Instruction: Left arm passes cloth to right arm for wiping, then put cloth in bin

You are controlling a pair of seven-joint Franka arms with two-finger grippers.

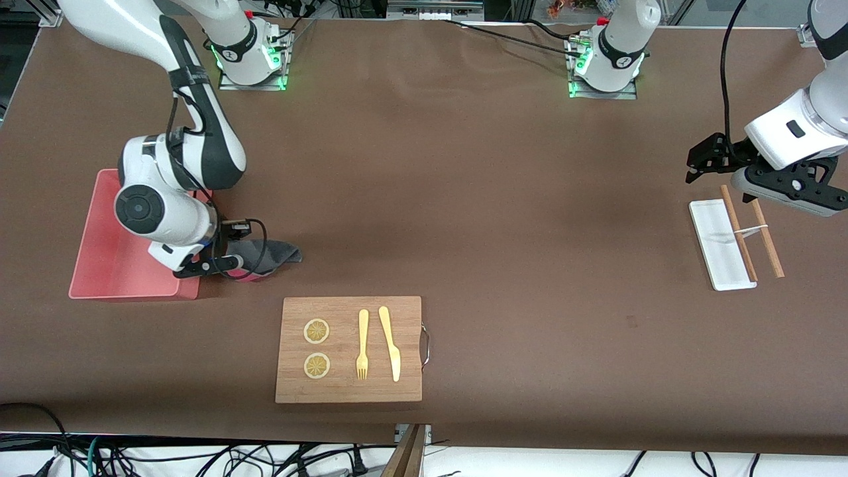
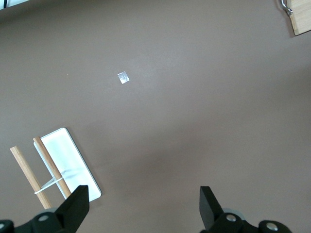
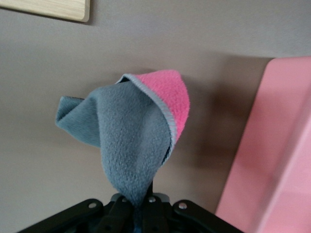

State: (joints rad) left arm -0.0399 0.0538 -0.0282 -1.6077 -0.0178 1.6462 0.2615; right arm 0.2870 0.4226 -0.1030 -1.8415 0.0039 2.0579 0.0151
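Observation:
The cloth (image 1: 277, 254), dark grey with a magenta-pink underside, is pinched by one end in my right gripper (image 1: 228, 265), which is shut on it low over the table. It hangs just beside the salmon-pink bin (image 1: 106, 265), on the side toward the left arm's end. In the right wrist view the cloth (image 3: 126, 126) fans out from the shut right gripper (image 3: 141, 206), with the bin's wall (image 3: 277, 145) alongside. My left gripper (image 1: 694, 165) waits open and empty over the table at the left arm's end, close to the white tray; the left gripper (image 2: 144, 196) has only bare table between its fingers.
A wooden board (image 1: 349, 349) with two lemon slices, a fork and a knife lies nearer to the front camera than the cloth. A narrow white tray (image 1: 719, 245) with two banded chopsticks (image 1: 739, 232) lies at the left arm's end. A small silvery scrap (image 2: 123, 77) lies on the table.

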